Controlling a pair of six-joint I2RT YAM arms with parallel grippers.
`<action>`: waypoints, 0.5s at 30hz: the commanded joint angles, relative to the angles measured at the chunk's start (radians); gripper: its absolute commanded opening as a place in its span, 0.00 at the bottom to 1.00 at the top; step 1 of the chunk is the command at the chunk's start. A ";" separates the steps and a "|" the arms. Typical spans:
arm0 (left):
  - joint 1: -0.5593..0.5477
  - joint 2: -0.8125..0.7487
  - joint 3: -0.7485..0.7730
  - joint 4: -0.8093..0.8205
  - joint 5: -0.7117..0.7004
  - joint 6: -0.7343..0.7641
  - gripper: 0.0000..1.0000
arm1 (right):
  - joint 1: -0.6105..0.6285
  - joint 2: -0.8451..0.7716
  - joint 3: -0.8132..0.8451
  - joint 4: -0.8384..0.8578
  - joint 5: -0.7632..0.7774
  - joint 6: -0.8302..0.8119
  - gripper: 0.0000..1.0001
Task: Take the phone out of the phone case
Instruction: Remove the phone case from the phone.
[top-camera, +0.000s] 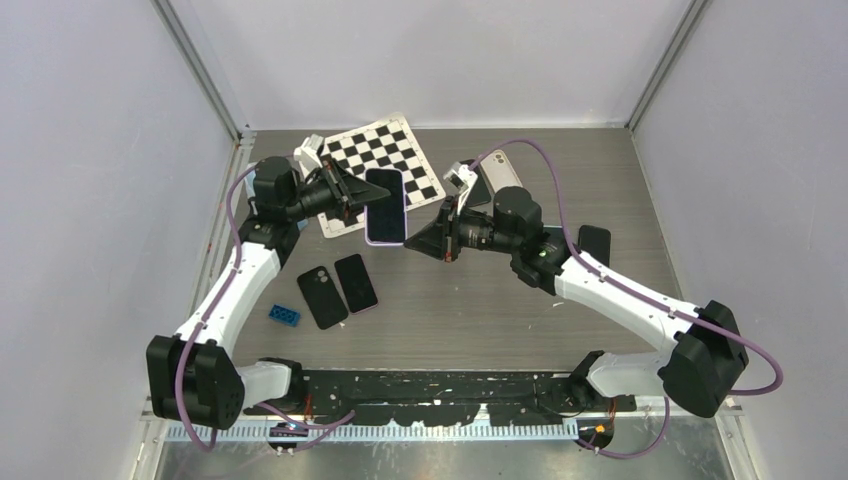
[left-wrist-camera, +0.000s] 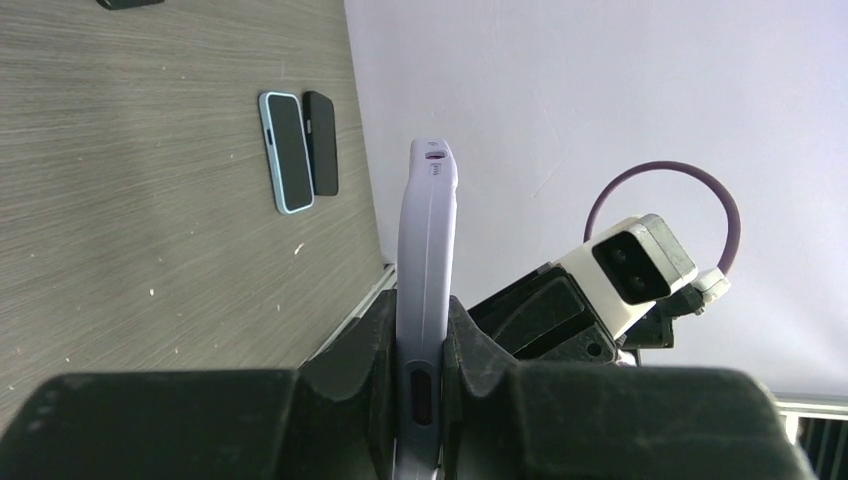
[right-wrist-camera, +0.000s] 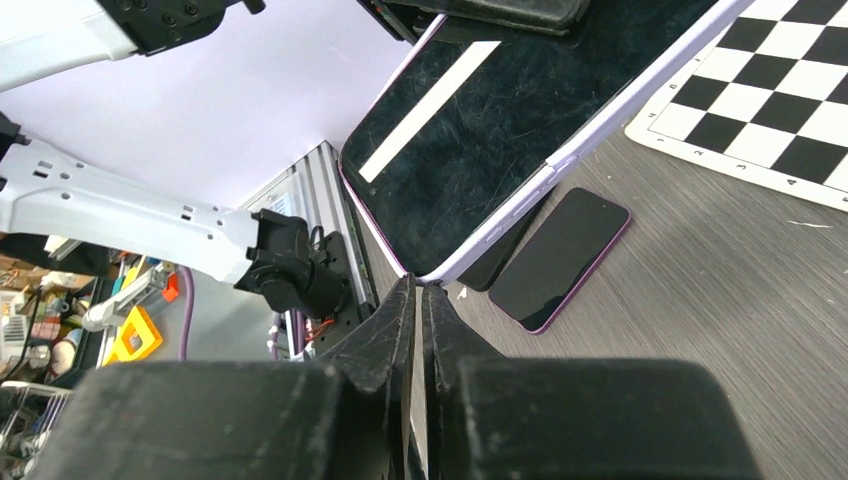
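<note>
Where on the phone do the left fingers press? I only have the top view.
Observer: The left gripper clamps the phone across its front and back. The left wrist view shows it edge-on.
Operator: And the right fingertips?
Observer: The right gripper has its tips almost together at the lilac case, at its corner. Whether they pinch the rim is unclear.
Operator: Is the phone lifting out yet?
Observer: No, the screen sits flush inside the rim, with no gap showing.
</note>
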 joint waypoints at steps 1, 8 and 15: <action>-0.016 -0.024 0.018 0.200 0.062 -0.173 0.00 | 0.022 0.052 0.008 -0.105 0.098 -0.031 0.01; -0.016 -0.043 0.023 0.225 0.065 0.000 0.00 | 0.013 0.060 0.010 -0.117 0.085 0.018 0.20; -0.016 -0.056 0.037 0.219 0.159 0.155 0.00 | -0.035 0.025 -0.040 0.017 -0.082 0.149 0.55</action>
